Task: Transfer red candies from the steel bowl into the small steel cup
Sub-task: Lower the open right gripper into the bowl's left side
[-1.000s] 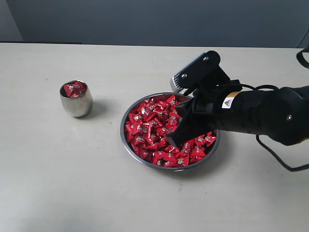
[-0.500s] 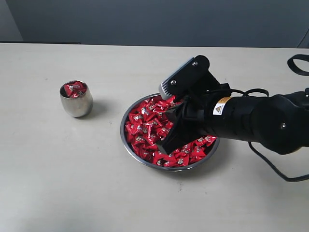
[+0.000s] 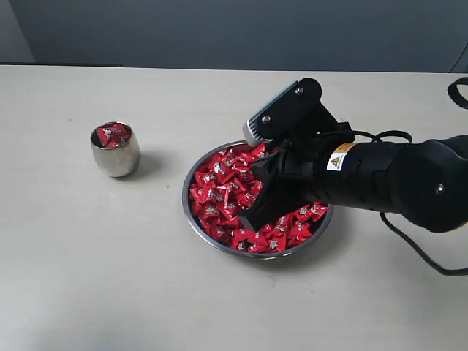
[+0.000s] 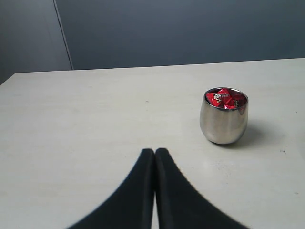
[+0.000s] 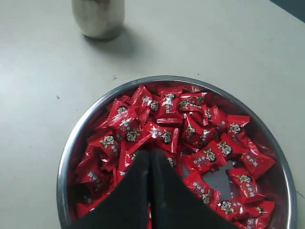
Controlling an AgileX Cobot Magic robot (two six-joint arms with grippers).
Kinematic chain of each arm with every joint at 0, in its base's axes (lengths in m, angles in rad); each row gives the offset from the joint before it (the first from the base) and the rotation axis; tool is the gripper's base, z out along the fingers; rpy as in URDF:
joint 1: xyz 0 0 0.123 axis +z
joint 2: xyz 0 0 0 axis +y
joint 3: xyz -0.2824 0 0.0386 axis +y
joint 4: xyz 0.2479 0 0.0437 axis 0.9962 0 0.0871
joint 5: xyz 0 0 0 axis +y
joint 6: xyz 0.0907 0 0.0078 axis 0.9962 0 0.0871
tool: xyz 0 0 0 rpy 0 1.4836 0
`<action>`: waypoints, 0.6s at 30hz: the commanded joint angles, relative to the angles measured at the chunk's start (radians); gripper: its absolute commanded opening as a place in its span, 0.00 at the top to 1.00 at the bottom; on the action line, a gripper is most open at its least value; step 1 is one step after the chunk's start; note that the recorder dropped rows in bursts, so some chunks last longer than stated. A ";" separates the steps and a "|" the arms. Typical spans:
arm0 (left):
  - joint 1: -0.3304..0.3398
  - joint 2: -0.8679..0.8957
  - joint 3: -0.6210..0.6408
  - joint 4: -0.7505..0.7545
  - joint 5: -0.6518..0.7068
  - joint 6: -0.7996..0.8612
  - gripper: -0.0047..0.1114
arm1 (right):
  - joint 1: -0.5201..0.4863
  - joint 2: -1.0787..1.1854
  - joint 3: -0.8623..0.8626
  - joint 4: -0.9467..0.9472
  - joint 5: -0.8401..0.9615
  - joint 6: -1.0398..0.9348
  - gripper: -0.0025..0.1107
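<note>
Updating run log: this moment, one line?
right claw: shut, at red-wrapped candies | wide steel bowl: candy-filled | small steel cup: some inside

My right arm point(image 3: 395, 183) reaches in from the right, forearm nearly level and wrist tipped downward. I see the right gripper point(image 3: 250, 218) with jaws pressed together. My left gripper point(image 4: 155, 153) sits raised, jaws touching too.

A broad, pale cream desk point(image 3: 110, 285) with a matte, lightly speckled top fills the exterior view from 3 through 6 to 9 o'clock. Along its far edge at 12 o'clock rises a plain dark blue-grey wall point(image 3: 234, 33), meeting a lighter grey panel point(image 3: 10, 29) at about 10 o'clock. The light is soft and even, casting only faint shadows.
</note>
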 commanded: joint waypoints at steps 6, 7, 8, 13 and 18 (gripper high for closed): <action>0.001 -0.004 0.004 -0.006 -0.002 -0.002 0.96 | 0.000 0.091 -0.026 -0.009 -0.058 -0.009 0.98; 0.001 -0.004 0.004 -0.006 -0.002 -0.002 0.96 | 0.000 0.116 -0.044 -0.020 -0.048 -0.009 0.98; 0.001 -0.004 0.004 -0.006 -0.002 -0.002 0.96 | 0.000 0.153 -0.076 -0.047 -0.023 -0.011 0.98; 0.001 -0.004 0.004 -0.006 -0.002 -0.002 0.96 | 0.000 0.239 -0.184 -0.097 0.023 -0.011 0.98; 0.001 -0.004 0.004 -0.006 -0.002 -0.002 0.96 | -0.027 0.296 -0.263 -0.176 0.042 -0.011 0.98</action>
